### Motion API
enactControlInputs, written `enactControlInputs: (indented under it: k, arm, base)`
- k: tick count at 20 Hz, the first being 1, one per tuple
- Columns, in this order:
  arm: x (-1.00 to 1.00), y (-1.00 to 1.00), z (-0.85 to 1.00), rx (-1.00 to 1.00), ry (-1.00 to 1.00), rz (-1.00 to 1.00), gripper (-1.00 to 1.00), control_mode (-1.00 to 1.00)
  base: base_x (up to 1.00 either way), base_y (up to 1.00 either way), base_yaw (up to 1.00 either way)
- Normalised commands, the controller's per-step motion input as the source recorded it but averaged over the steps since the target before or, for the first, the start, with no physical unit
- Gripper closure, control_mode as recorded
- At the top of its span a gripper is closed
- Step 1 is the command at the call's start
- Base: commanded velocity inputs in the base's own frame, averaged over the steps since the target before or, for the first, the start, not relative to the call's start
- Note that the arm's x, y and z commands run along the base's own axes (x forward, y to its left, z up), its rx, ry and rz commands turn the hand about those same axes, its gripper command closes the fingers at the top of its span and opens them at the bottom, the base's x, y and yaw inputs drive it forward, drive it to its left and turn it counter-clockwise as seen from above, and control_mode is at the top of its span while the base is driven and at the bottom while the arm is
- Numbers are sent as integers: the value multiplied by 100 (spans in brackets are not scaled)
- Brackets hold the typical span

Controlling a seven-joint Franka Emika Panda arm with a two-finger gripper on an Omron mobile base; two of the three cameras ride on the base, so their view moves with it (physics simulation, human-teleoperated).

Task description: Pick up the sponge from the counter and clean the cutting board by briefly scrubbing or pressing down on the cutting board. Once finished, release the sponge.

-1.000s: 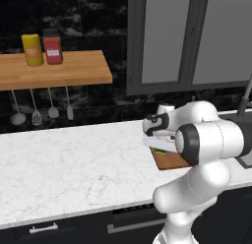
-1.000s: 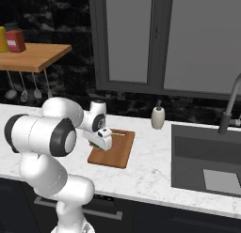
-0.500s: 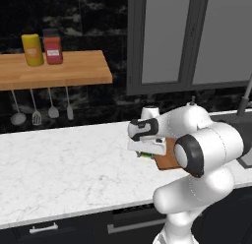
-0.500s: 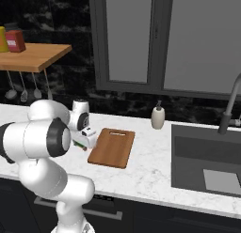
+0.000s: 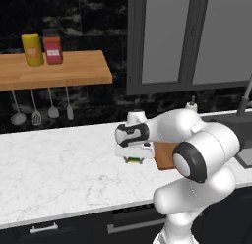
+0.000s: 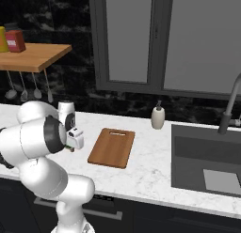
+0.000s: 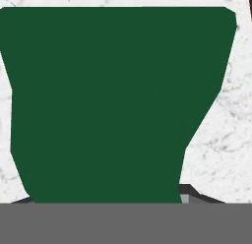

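My gripper (image 5: pixel 134 156) hangs low over the white marble counter (image 5: pixel 59 164), just left of the reddish-brown cutting board (image 6: pixel 112 147). It is shut on the sponge (image 5: pixel 133 160), whose yellow base and green top peek out under the hand. In the hand view the sponge's dark green top (image 7: pixel 118 100) sits very close, with marble around it and one fingertip (image 7: pixel 189 191) at its lower right. In the right base view the gripper (image 6: pixel 74 143) is clear of the board's left edge. I cannot tell whether the sponge touches the counter.
A soap dispenser (image 6: pixel 158 117) stands behind the board, with the sink (image 6: pixel 207 161) and faucet (image 6: pixel 230 105) to the right. A wooden wall shelf (image 5: pixel 54 71) carries two bottles, and utensils (image 5: pixel 34 110) hang under it.
The gripper has swung left from over the cutting board's left edge to the counter beside it, and the sponge has travelled with it. The board now lies uncovered.
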Motion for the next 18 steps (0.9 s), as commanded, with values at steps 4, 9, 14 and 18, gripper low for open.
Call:
enactControlInputs:
  k: [4,9,14,18]
  arm:
    - [0,22,0,0,1,6,-100,-100]
    - [0,1,0,0,-1,0,-100,-100]
    - [0,0,0,0,-5,0,-100,-100]
    - [0,0,0,0,-9,0,-100,-100]
  base:
    - [0,0,0]
    - [0,0,0]
    - [0,0,0]
    - [0,0,0]
